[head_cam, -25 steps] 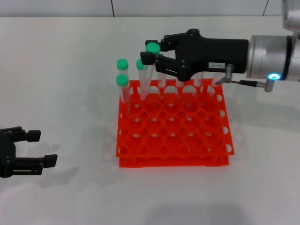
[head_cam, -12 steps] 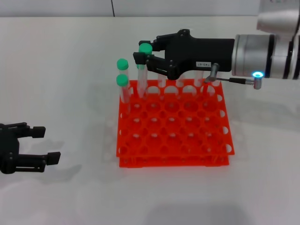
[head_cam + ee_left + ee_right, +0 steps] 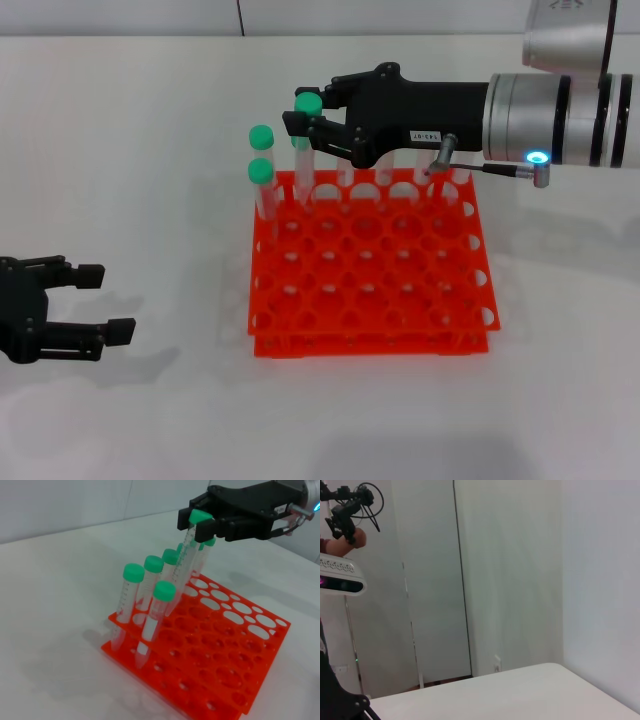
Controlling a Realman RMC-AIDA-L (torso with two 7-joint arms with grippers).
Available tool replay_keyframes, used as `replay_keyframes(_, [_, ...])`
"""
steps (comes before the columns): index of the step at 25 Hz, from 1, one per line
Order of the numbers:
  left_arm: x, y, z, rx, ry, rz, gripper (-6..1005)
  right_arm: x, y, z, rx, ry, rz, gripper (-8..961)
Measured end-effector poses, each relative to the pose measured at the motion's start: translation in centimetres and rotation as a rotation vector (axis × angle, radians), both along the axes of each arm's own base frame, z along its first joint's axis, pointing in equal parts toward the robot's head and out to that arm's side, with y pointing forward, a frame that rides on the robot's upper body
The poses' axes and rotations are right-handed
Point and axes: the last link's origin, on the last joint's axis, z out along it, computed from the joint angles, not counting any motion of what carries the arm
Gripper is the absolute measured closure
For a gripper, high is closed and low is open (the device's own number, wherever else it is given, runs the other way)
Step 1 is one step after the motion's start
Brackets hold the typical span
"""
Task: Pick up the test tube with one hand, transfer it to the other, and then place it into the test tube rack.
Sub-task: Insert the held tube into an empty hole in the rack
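- Test tube (image 3: pixel 304 150), head view: it is pinched just under its green cap by the closed right gripper (image 3: pixel 308 118), and leans over the back row of the orange test tube rack (image 3: pixel 370 265), toward 11 o'clock of the rack's middle. Its lower end seems to sit at or just inside a back-row hole; I cannot tell how deep.
- Head view, change: over the last second the right gripper has slid toward 9 o'clock and a little lower, carrying the tube from above the rack's back edge into line with a hole. I judge the handover finished and the placing step under way, with only lowering and release left.
- Head view, other arm: the left gripper (image 3: pixel 95 300) hovers above the white table (image 3: pixel 150 120) at about 8 o'clock of the rack, well apart, fingers spread and empty. It has drifted slightly toward the rack since the earlier frame.
- Left wrist view: the held tube (image 3: pixel 184 560) tilts between the black fingers (image 3: pixel 215 527) of the right gripper, its tip among other green-capped tubes (image 3: pixel 145 595) standing at the rack's corner (image 3: pixel 125 635).
- Right wrist view: a wall, a door, a table edge and, at the left, some robot equipment show; no tube or rack.
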Motion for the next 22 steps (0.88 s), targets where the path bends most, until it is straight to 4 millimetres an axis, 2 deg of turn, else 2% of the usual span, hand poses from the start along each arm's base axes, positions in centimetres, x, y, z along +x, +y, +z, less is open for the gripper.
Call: replay_keyframes(22, [0.0, 0.1, -0.3, -0.003, -0.006, -0.006, 113, 0.4, -0.4, -1.4, -0.013, -0.045, -0.009, 688])
